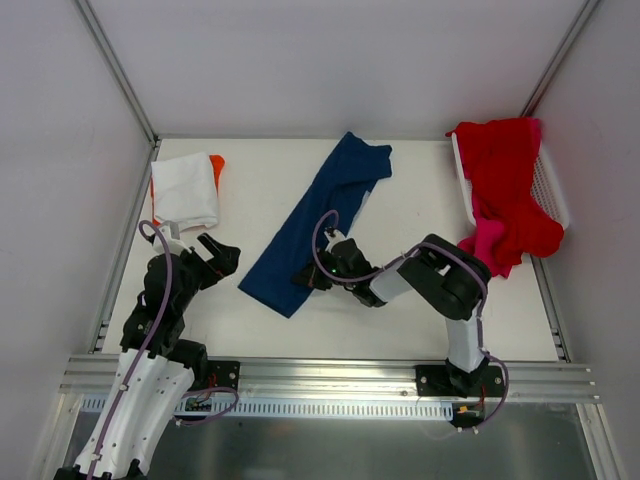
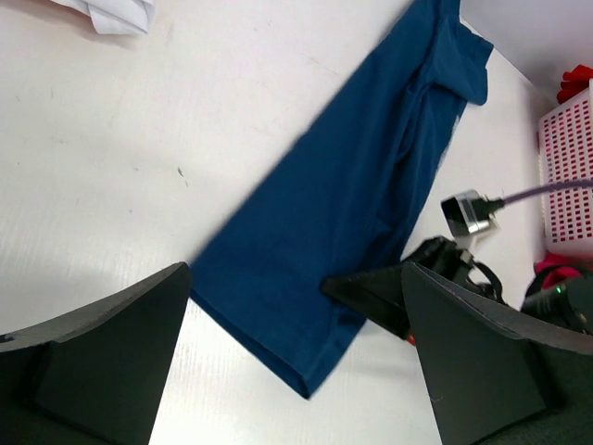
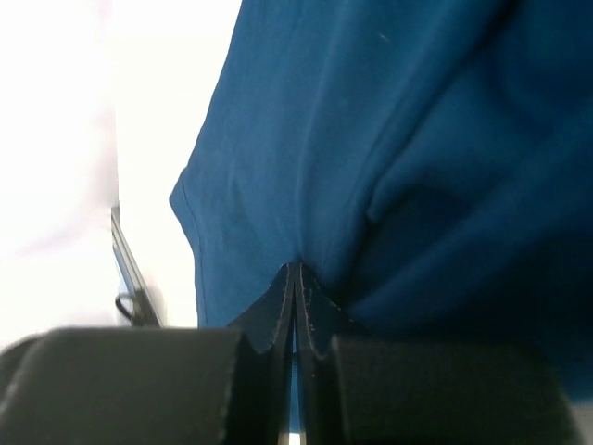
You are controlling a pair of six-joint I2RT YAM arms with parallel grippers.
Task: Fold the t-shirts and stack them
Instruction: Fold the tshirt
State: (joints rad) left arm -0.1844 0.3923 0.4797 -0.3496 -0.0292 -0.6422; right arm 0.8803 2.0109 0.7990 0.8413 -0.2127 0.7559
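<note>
Right wrist view: the right pincer (image 3: 295,273) has its fingers pressed together on an edge of the navy shirt (image 3: 389,139). Cloth bunches just past the tips, likely as the pincer drags the shirt across the table to straighten it. The shirt lies as a long, narrow strip on the surface (image 1: 420,300), stretching away from that pincer. The left pincer (image 1: 220,255) hangs empty with fingers wide apart, near the strip's end, probably ready to pin it. Beyond it a folded white shirt (image 1: 185,190) sits on an orange shirt (image 1: 217,162). A red shirt (image 1: 505,170) and a pink shirt (image 1: 487,240) drape the basket (image 1: 553,190), well right of the right pincer.
</note>
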